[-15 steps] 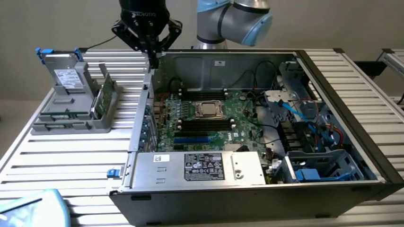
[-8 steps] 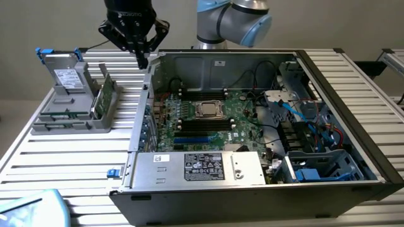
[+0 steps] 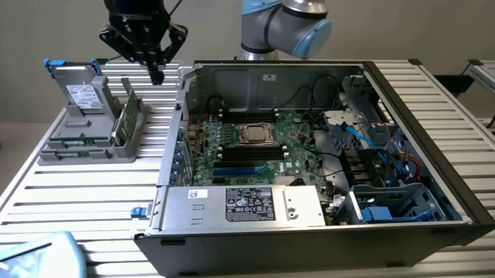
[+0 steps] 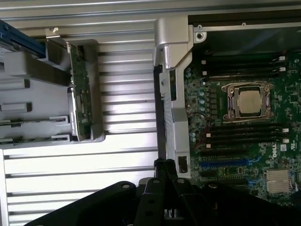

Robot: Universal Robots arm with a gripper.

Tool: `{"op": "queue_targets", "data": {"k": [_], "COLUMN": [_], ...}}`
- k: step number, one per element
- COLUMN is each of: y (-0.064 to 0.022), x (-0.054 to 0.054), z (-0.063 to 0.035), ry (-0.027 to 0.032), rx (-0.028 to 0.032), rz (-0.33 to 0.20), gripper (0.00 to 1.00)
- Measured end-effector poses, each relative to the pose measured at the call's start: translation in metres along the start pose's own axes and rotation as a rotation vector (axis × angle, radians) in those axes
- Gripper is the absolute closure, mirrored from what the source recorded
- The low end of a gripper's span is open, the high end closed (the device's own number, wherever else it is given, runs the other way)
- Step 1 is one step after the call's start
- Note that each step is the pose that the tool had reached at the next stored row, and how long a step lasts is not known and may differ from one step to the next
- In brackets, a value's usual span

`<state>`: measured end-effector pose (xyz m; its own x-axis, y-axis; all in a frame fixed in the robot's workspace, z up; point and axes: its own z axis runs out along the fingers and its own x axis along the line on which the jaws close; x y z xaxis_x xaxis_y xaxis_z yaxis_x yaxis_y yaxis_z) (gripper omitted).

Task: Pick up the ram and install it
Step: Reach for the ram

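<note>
The ram (image 3: 130, 116) is a long green stick standing on edge at the side of a grey holder (image 3: 73, 152) nearest the open computer case (image 3: 433, 145), on the exterior view's left. In the wrist view the ram (image 4: 80, 92) runs along the holder's wall (image 4: 99, 89). My gripper (image 3: 157, 74) hangs above the slatted table between holder and case, shut, holding nothing and apart from the ram. Its closed fingertips (image 4: 165, 165) sit a little to the left of the case's metal edge. Black memory slots (image 3: 251, 152) (image 4: 244, 134) lie empty beside the processor socket (image 3: 255, 133).
A grey drive with a white label (image 3: 81, 95) stands at the back of the holder. Inside the case are a power supply (image 3: 240, 204), blue cables (image 3: 371, 136) and a drive cage (image 3: 395, 202). A blue object (image 3: 35, 255) lies at the table's near corner.
</note>
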<state>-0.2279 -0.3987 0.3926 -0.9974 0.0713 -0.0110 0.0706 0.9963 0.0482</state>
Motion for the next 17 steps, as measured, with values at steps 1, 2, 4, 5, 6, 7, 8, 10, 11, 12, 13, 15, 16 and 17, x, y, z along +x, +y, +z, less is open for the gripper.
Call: {"op": "queue_targets", "data": {"k": [1, 2, 4, 5, 6, 7, 8, 10, 11, 12, 13, 15, 16, 17], "y": [-0.0003, -0.0005, -0.0010, -0.0012, -0.0014, -0.0016, -0.0019, -0.0022, -0.0024, -0.0026, -0.0028, -0.0032, -0.0034, -0.0036], "x": [0.004, 0.007, 0.015, 0.018, 0.022, 0.026, 0.030, 0.038, 0.042, 0.046, 0.049, 0.057, 0.061, 0.064], "z": [-0.0001, -0.0001, -0.0002, -0.0003, -0.0003, -0.0003, -0.0004, -0.0005, -0.0006, -0.0006, -0.0007, -0.0008, -0.0008, -0.0009], "ry": [0.0001, 0.0003, 0.0006, 0.0008, 0.0008, 0.0009, 0.0011, 0.0013, 0.0014, 0.0016, 0.0018, 0.0022, 0.0025, 0.0027], "rx": [0.0000, 0.0000, 0.0001, 0.0001, 0.0000, 0.0001, 0.0000, 0.0001, 0.0000, 0.0001, 0.0001, 0.0001, 0.0001, 0.0001], "rz": [0.000, 0.000, 0.000, 0.000, 0.000, 0.000, 0.000, 0.000, 0.000, 0.000, 0.000, 0.000, 0.000, 0.000], "gripper": [0.89, 0.89, 0.89, 0.89, 0.89, 0.89, 0.89, 0.89, 0.89, 0.89, 0.89, 0.89, 0.89, 0.89]}}
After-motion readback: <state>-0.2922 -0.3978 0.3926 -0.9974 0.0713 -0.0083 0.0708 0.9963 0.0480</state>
